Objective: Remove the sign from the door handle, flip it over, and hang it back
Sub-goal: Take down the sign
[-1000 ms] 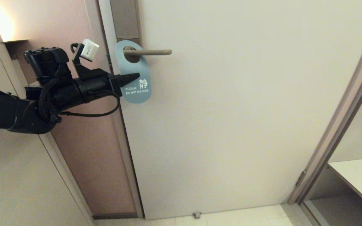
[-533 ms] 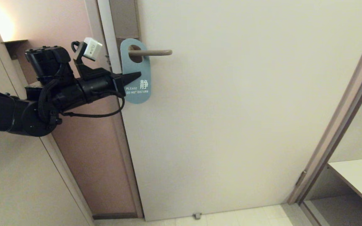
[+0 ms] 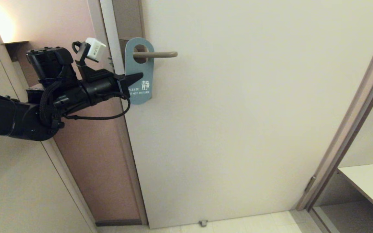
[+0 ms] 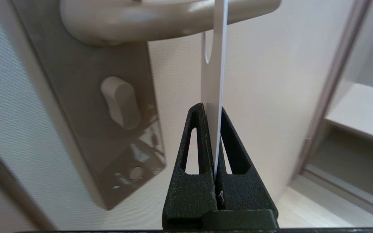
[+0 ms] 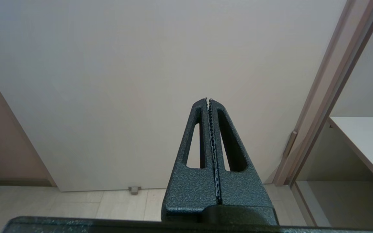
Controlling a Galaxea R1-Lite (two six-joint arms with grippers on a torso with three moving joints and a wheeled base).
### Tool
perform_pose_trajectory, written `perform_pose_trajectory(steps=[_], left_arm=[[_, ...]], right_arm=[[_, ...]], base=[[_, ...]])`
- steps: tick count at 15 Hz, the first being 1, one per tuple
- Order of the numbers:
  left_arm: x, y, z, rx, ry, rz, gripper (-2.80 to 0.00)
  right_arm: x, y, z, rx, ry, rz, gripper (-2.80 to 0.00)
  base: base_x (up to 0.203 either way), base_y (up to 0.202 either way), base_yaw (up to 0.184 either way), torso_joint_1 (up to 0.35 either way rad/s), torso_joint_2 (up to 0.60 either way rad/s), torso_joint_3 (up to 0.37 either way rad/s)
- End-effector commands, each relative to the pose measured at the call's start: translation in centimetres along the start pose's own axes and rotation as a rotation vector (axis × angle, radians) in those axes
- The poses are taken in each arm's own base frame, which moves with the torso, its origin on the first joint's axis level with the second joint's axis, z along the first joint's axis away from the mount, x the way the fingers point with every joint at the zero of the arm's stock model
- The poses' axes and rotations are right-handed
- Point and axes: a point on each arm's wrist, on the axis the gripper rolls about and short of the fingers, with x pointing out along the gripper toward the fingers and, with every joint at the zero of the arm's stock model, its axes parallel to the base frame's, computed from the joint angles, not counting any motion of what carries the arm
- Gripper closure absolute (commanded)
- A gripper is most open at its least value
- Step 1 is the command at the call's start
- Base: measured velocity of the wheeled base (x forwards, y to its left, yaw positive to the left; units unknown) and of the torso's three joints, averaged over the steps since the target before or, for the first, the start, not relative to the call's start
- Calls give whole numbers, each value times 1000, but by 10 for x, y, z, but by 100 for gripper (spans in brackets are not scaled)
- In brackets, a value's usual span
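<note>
Sign [image 3: 140, 72] in left claw [image 3: 137, 78], apparently hooked.

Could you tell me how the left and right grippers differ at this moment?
The left gripper is shut on the sign hanging on the door handle; the right gripper is shut on nothing. The left is raised at the handle; the right points at bare door. Both have black tapered fingers.

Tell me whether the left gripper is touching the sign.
Touching. In the left wrist view the left gripper has both fingers closed on the sign, the card's thin edge pinched between them while its hole hangs on the door handle.
</note>
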Motion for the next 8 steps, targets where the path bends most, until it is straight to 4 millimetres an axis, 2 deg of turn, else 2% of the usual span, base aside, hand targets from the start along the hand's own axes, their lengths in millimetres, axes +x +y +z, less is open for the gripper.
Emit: perform_pose_trajectory(steps=[1,8], left_arm=[[0,-1,1,14,-5,6,0],[0,-18,5,17,-9,9,0]], right_arm=[[0,0,0,0,0,1,0],[0,0,0,0,0,1,0]], base=[[0,0,0,0,0,0],[0,0,0,0,0,0]])
